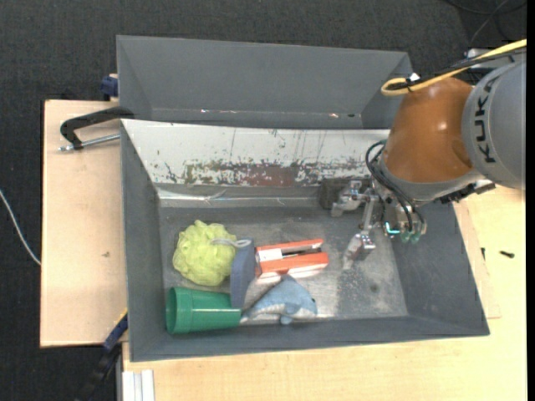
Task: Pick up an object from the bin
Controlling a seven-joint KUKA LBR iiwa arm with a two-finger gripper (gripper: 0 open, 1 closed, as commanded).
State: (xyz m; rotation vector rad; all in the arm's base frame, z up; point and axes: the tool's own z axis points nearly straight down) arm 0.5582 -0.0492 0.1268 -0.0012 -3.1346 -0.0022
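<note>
1. Nearest thing to the gripper: an orange-and-white stapler, lying flat on the floor of the bin at about mid-floor, just left of the gripper tip and apart from it; nothing is seen held.
2. Gripper: low over bare floor in the right half of the bin, below the arm's orange cover; whether it is spread or pressed together cannot be told.
3. Against the stapler's left end: an upright grey-blue strip; below the stapler, touching it, a blue-grey and white plush dolphin.
4. Further left, a yellow-green mesh puff beside the strip; in the front-left corner a green cup on its side, mouth toward the left wall.
5. All five things are grouped in the left and middle — the right half holds the gripper.
</note>
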